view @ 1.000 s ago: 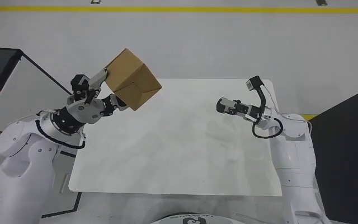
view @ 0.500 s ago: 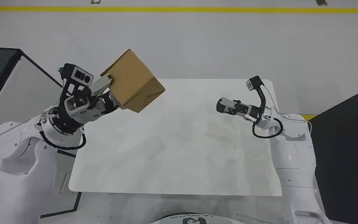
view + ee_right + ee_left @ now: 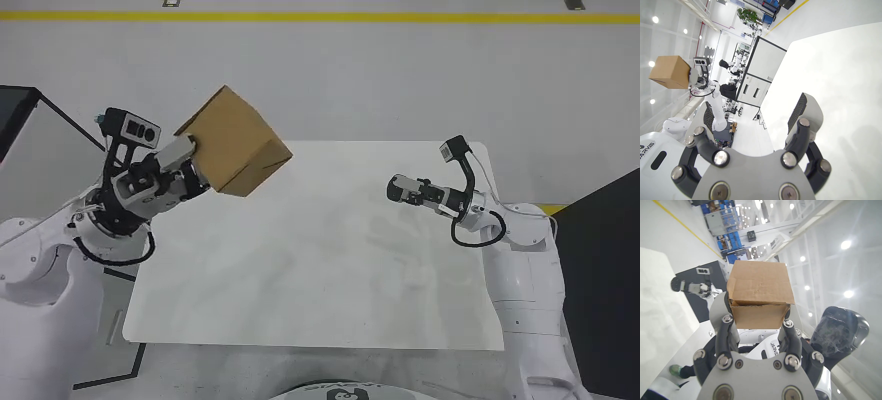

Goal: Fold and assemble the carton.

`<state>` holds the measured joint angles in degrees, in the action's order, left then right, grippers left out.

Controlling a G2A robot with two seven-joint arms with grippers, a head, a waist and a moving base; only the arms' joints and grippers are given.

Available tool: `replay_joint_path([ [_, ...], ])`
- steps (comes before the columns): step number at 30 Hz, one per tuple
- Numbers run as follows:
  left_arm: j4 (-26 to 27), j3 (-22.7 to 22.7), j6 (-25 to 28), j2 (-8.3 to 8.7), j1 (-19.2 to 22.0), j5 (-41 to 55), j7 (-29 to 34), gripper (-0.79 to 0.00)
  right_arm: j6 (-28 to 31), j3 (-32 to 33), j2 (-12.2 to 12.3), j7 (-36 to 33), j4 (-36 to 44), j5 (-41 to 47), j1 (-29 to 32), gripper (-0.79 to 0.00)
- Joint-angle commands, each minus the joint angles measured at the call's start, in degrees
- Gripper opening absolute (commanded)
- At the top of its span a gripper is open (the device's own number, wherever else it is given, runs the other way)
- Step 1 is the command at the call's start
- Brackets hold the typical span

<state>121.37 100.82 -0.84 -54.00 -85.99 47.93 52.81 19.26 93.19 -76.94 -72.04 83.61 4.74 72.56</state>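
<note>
We see the right pincer (image 3: 393, 188) wide open and empty above the white worktop (image 3: 320, 290), near its right edge. Farther off, the left pincer (image 3: 193, 165) clamps the brown carton (image 3: 235, 140), raised over the far-left corner.

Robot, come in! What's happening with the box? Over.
Left jaws shut on carton, held up off the table. Right jaws open, empty. Nothing seen in the way.

Plain brown carton (image 3: 236, 140); white table (image 3: 320, 280); yellow line (image 3: 320, 16) on grey floor (image 3: 420, 80).
</note>
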Motion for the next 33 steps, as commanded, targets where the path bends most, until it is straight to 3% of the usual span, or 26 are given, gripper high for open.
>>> replay_joint_path([
  [1,-0.2,0.1,4.9,0.24,0.4,-15.5,2.4,-0.785,0.0,0.0,0.0,0.0,0.0,0.0,0.0,0.000],
  [5,-1.8,-0.7,10.4,0.53,1.6,-23.2,6.0,-0.785,0.0,0.0,0.0,0.0,0.0,0.0,0.0,0.000],
  [13,-2.3,-6.3,15.2,0.43,5.2,-31.4,3.6,-0.785,0.0,0.0,0.0,0.0,0.0,0.0,0.0,0.000],
  [24,-2.2,-6.6,15.6,0.37,5.2,-31.6,2.7,-0.785,0.0,0.0,0.0,0.0,0.0,0.0,0.0,0.000],
  [33,-4.1,-3.4,35.4,0.61,3.3,-40.0,2.3,-0.785,0.0,0.0,0.0,0.0,0.0,0.0,0.0,0.000],
])
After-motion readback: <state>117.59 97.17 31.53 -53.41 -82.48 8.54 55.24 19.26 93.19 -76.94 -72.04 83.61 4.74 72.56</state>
